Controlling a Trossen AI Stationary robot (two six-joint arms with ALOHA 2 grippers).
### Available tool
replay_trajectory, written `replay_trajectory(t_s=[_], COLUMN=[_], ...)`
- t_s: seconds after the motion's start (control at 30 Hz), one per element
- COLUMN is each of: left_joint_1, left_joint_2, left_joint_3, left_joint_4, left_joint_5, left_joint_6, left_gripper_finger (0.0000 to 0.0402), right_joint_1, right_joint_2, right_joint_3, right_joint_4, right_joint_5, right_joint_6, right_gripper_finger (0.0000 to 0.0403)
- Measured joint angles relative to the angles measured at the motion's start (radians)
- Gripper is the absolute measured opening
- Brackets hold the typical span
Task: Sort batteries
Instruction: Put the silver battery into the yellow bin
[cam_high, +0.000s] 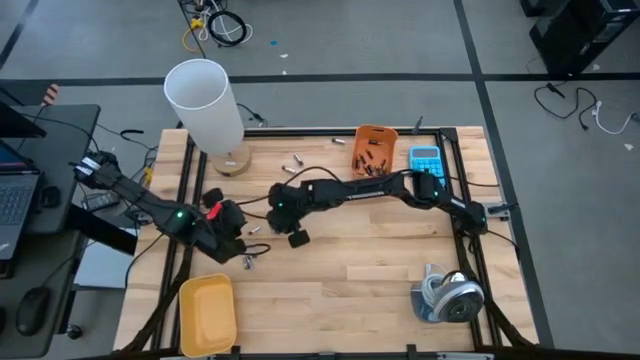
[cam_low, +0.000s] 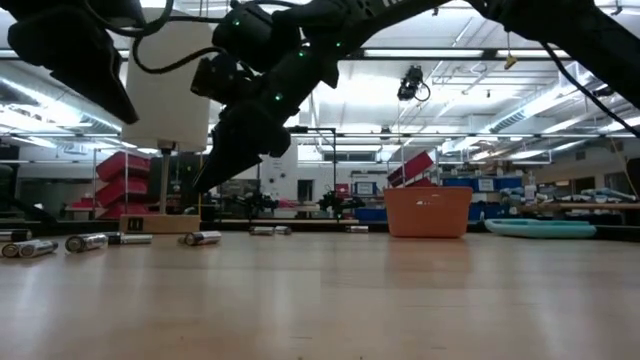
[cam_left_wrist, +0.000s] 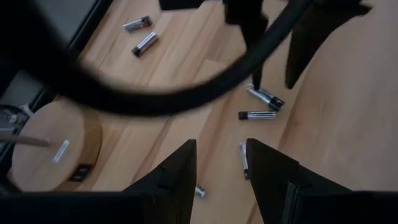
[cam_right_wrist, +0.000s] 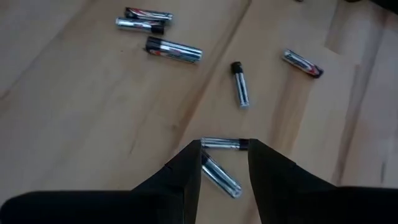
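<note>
Small silvery and dark batteries lie loose on the wooden table: a cluster (cam_right_wrist: 174, 50) in the right wrist view, several (cam_left_wrist: 257, 115) in the left wrist view, and a row (cam_low: 85, 241) in the low view. My right gripper (cam_right_wrist: 224, 155) is open and hangs above the table (cam_low: 215, 165). In its wrist view two batteries show between its fingertips, untouched. My left gripper (cam_left_wrist: 221, 158) is open and hovers left of the right one (cam_high: 238, 240), above another battery (cam_left_wrist: 244, 160). An orange bin (cam_high: 375, 148) holds dark batteries. A yellow bin (cam_high: 207, 313) sits at the near left.
A white cylinder (cam_high: 205, 100) stands on a round wooden base (cam_high: 232, 160) at the far left. The blue calculator (cam_high: 427, 160) lies beside the orange bin. A grey tape roll (cam_high: 450, 297) sits at the near right. A black cable (cam_left_wrist: 186, 93) crosses the left wrist view.
</note>
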Motion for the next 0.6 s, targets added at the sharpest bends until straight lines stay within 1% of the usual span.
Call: replay_trajectory(t_s=[0.23, 0.37, 0.47, 0.6], left_joint_1=[-0.007, -0.007, -0.007, -0.007], left_joint_2=[0.0, 0.0, 0.0, 0.0], left_joint_3=[0.0, 0.0, 0.0, 0.0], left_joint_4=[-0.033, -0.037, -0.037, -0.037], left_joint_5=[-0.043, -0.06, -0.074, -0.077], left_joint_6=[-0.028, -0.027, -0.025, -0.024], left_gripper_finger=[0.0142, 0.0142, 0.0142, 0.0142], right_joint_1=[-0.011, -0.016, -0.017, -0.016], right_joint_2=[0.0, -0.002, 0.001, -0.002], right_joint_3=[-0.077, -0.153, -0.185, -0.214], right_joint_4=[0.025, 0.129, 0.2, 0.238], right_joint_5=[-0.007, -0.007, 0.002, 0.007], right_joint_6=[0.018, 0.018, 0.0, -0.01], right_gripper_finger=[0.012, 0.0119, 0.0117, 0.0117])
